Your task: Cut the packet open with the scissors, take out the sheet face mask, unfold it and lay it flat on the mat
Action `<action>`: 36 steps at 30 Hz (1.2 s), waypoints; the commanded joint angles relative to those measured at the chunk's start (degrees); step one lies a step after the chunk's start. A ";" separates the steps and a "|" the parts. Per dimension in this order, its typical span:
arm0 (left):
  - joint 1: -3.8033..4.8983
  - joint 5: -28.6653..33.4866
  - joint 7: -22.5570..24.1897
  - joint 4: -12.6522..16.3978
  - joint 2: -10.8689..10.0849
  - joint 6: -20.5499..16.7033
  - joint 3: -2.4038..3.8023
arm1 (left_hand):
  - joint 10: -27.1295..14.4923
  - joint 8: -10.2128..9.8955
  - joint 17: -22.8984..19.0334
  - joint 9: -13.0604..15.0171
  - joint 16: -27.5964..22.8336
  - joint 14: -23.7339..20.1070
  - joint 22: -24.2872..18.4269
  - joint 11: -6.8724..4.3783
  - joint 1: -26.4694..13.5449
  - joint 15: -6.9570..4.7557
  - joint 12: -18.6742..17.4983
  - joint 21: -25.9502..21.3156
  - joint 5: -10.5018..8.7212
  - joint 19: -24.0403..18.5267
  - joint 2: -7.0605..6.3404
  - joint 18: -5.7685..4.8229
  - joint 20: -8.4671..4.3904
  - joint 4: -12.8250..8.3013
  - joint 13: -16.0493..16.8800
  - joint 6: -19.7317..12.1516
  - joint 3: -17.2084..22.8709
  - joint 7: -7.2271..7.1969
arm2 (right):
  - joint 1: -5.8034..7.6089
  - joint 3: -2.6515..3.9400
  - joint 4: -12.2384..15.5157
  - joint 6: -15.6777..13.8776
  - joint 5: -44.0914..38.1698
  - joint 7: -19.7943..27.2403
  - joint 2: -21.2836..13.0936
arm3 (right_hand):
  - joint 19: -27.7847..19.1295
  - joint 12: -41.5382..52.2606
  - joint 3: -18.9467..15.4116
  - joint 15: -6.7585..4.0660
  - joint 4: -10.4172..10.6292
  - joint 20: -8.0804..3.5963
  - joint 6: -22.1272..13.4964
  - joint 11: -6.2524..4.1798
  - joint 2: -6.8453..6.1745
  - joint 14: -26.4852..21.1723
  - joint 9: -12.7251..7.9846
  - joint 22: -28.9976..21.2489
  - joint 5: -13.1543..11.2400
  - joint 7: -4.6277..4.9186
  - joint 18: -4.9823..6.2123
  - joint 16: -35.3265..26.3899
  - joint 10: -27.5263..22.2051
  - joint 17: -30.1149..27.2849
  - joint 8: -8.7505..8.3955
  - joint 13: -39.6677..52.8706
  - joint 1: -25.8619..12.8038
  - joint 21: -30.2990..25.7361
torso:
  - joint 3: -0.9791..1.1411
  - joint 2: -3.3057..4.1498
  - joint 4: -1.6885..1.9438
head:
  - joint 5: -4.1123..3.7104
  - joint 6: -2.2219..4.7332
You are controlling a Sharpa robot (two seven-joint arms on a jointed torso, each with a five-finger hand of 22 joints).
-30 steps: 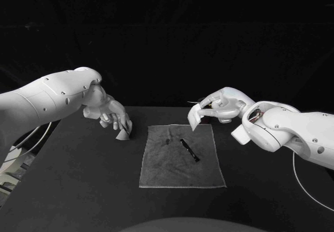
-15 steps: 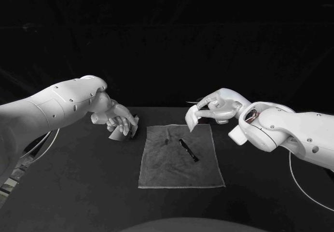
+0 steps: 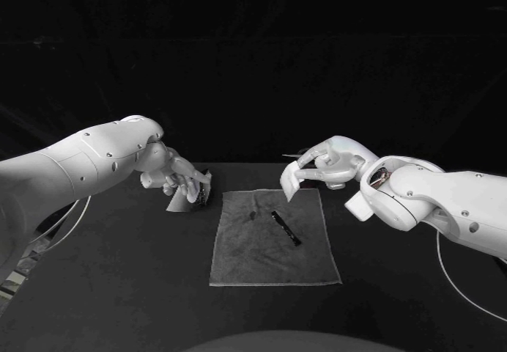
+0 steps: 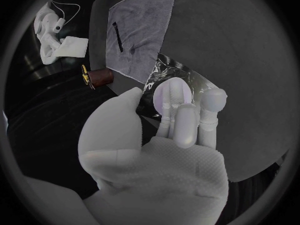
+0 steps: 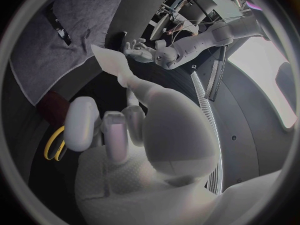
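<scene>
My left hand [image 3: 171, 178] holds the shiny foil packet [image 3: 191, 196] just left of the grey mat [image 3: 275, 249], fingers [image 4: 186, 120] pressed on the packet [image 4: 178, 82]. My right hand [image 3: 330, 163] hovers over the mat's far right corner and pinches the folded white sheet mask [image 3: 291, 180], which hangs down from it. The left wrist view shows that right hand [image 4: 47, 27] with the mask [image 4: 74, 47]. A slim black object [image 3: 286, 227] lies on the mat [image 4: 134, 30]. The right wrist view shows my right hand [image 5: 119, 130], the mask [image 5: 109, 62] and my left hand [image 5: 142, 50] beyond it.
A brown object with a yellow loop [image 4: 97, 77] lies on the black table beyond the mat's far edge, near my right hand; the yellow loop [image 5: 55, 142] is close under its fingers. A small dark mark [image 3: 253, 215] sits on the mat.
My left hand has turned and lowered the packet slightly, bringing it a little closer to the mat. The right hand with the mask has drifted slightly left.
</scene>
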 commanded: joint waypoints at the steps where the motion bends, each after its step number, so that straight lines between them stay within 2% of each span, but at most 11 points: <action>1: 0.00 -0.89 2.44 0.34 -0.03 -4.24 0.05 | -0.15 -0.12 -0.09 -0.08 0.26 0.16 -0.04 -0.30 0.74 0.07 0.55 -0.40 -4.78 0.18 1.70 0.73 0.05 0.11 -0.22 0.42 -4.30 -0.01 | -0.03 0.03 -0.28 0.28 -0.82 0.25 0.10 | -0.36 -0.33 0.26 -0.47 0.09 -0.23 0.22 -0.36 0.59 5.39 2.37 4.17 0.16 0.07 0.10 0.22 1.69 12.53 0.23 6.77 -0.04 -0.21 | 0.01 -0.01 0.04 | -0.06 0.05; 5: 0.00 -0.45 3.29 0.55 -0.12 -6.50 0.07 | -0.22 -0.10 -0.26 -0.10 0.20 0.09 -0.13 -0.24 0.98 0.05 0.64 -0.48 -4.95 0.12 2.25 0.75 0.06 0.15 -0.34 0.42 -6.99 -0.06 | -0.09 0.00 -0.54 0.23 -1.08 0.27 0.17 | -0.36 -0.33 0.26 -0.47 0.09 -0.23 0.22 -0.36 0.59 5.39 2.37 4.17 0.16 0.07 0.10 0.22 1.69 12.53 0.23 6.77 -0.04 -0.21 | -0.01 -0.02 -0.01 | -0.06 0.06; 7: 0.00 -0.28 3.83 0.54 -0.13 -8.16 0.07 | -0.28 -0.02 -0.44 -0.06 0.14 0.01 -0.18 -0.43 1.17 0.09 0.80 -0.59 -5.01 0.12 3.47 0.77 -0.02 0.17 -0.54 0.38 -13.45 0.05 | -0.17 -0.03 -0.69 0.18 -1.21 0.29 0.22 | -0.36 -0.33 0.26 -0.47 0.09 -0.23 0.22 -0.36 0.59 5.39 2.37 4.17 0.16 0.07 0.10 0.22 1.69 12.53 0.23 6.77 -0.04 -0.21 | -0.01 -0.01 -0.04 | -0.04 0.10; 13: 0.00 -0.21 5.13 0.39 -0.12 -11.14 0.09 | -0.21 0.03 -0.23 -0.04 0.23 0.11 -0.12 -0.33 1.75 0.00 0.92 -0.59 -5.13 0.19 4.18 0.75 -0.04 0.31 -0.63 0.39 -15.83 -0.07 | -0.39 -0.09 -1.00 -0.08 -1.65 0.42 0.34 | -0.36 -0.33 0.26 -0.47 0.09 -0.23 0.22 -0.36 0.59 5.39 2.37 4.17 0.16 0.07 0.10 0.22 1.69 12.53 0.23 6.77 -0.04 -0.21 | 0.03 -0.02 -0.02 | -0.21 0.21; 18: 0.01 -0.16 6.52 1.43 -0.85 -12.36 0.15 | -0.07 0.13 0.22 0.01 0.42 0.29 0.04 -0.40 1.03 -0.07 0.99 -0.52 -5.15 0.33 3.45 0.72 -0.09 0.38 -0.68 0.50 -17.98 -0.15 | -0.49 -0.11 -1.06 -0.16 -2.11 0.45 0.33 | -0.36 -0.33 0.26 -0.47 0.09 -0.23 0.22 -0.36 0.59 5.39 2.37 4.17 0.16 0.07 0.10 0.22 1.69 12.53 0.23 6.77 -0.04 -0.21 | 0.01 -0.03 -0.02 | -0.23 0.19; 20: 0.01 -0.12 8.91 3.30 -2.01 -12.80 0.36 | -0.26 0.04 -0.72 -0.03 0.07 -0.08 -0.91 -0.36 3.85 -0.05 0.90 -1.04 -5.11 -0.24 5.52 0.89 -0.10 0.06 -0.81 0.30 -17.32 -0.09 | -0.52 -0.13 -1.07 -0.01 -2.36 0.36 0.29 | -0.41 -0.31 0.29 -0.46 -0.01 -0.23 0.08 -0.34 0.57 5.38 2.46 4.14 0.16 0.08 0.12 0.19 1.70 12.49 0.37 6.81 -0.07 -0.30 | 0.00 -0.04 -0.03 | -0.40 0.17; 24: 0.02 1.74 16.04 7.92 -4.71 -14.21 0.71 | -3.15 -1.75 -8.55 -0.97 -3.28 -3.72 -7.30 0.75 10.53 0.90 -0.89 -4.88 -5.12 -4.63 8.29 1.95 0.51 0.04 -1.75 -2.10 -16.55 1.13 | -0.61 -0.22 -1.03 0.36 -2.81 0.17 0.18 | -0.41 -0.31 0.29 -0.46 -0.01 -0.23 0.08 -0.34 0.57 5.38 2.46 4.14 0.16 0.08 0.12 0.19 1.70 12.49 0.37 6.81 -0.07 -0.30 | -0.01 -0.04 -0.04 | -0.62 0.11; 25: 0.01 2.46 18.48 9.67 -5.69 -15.12 0.77 | -5.32 -2.91 -16.38 -1.66 -7.21 -8.02 -14.47 1.21 14.10 1.24 -2.37 -9.54 -4.96 -9.72 8.98 3.16 0.91 -0.07 -2.45 -3.02 -16.14 1.38 | -0.68 -0.26 -1.00 0.51 -2.94 0.11 0.14 | -0.41 -0.31 0.29 -0.46 -0.01 -0.23 0.08 -0.34 0.57 5.38 2.46 4.14 0.16 0.08 0.12 0.19 1.70 12.49 0.37 6.81 -0.07 -0.30 | 0.00 -0.04 -0.04 | -0.69 0.10; 26: 0.01 3.02 20.94 11.48 -6.68 -16.05 0.82 | -7.45 -3.94 -24.56 -2.29 -11.68 -13.08 -16.53 1.76 17.64 1.77 -3.85 -11.79 -5.19 -11.81 9.52 3.32 1.34 -0.50 -3.16 -3.42 -15.34 2.02 | -0.79 -0.30 -0.96 0.66 -3.04 0.04 0.10 | -0.41 -0.31 0.29 -0.46 -0.01 -0.23 0.08 -0.34 0.57 5.38 2.46 4.14 0.16 0.08 0.12 0.19 1.70 12.49 0.37 6.81 -0.07 -0.30 | 0.00 -0.03 -0.02 | -0.73 0.09; 28: 0.00 3.83 25.85 14.75 -8.45 -17.31 0.88 | -8.69 -5.73 -30.96 -3.40 -15.98 -17.93 -17.85 2.39 21.26 2.62 -5.27 -14.27 -4.99 -13.28 9.21 3.35 2.08 -0.02 -4.07 -3.60 -14.85 2.41 | -1.05 -0.36 -0.86 0.96 -3.17 -0.06 0.03 | -0.41 -0.31 0.29 -0.46 -0.01 -0.23 0.08 -0.34 0.57 5.38 2.46 4.14 0.16 0.08 0.12 0.19 1.70 12.49 0.37 6.81 -0.07 -0.30 | 0.01 -0.04 -0.01 | -0.86 0.04; 36: -0.51 7.78 43.01 27.45 -14.77 -21.89 0.96 | -14.21 -10.72 -34.28 -6.35 -20.83 -24.93 -21.34 4.32 32.76 4.59 -12.34 -20.67 -5.09 -16.36 8.28 3.32 4.11 -0.59 -7.89 -3.07 -10.88 3.07 | -1.79 -0.49 -0.36 2.81 -3.57 -0.42 0.25 | -0.41 -0.44 0.31 -0.45 -0.05 -0.23 0.02 -0.34 0.57 5.37 2.51 4.15 0.17 0.09 0.12 0.18 1.65 12.47 0.44 6.73 -0.10 -0.31 | 0.01 -0.09 0.05 | -1.34 0.12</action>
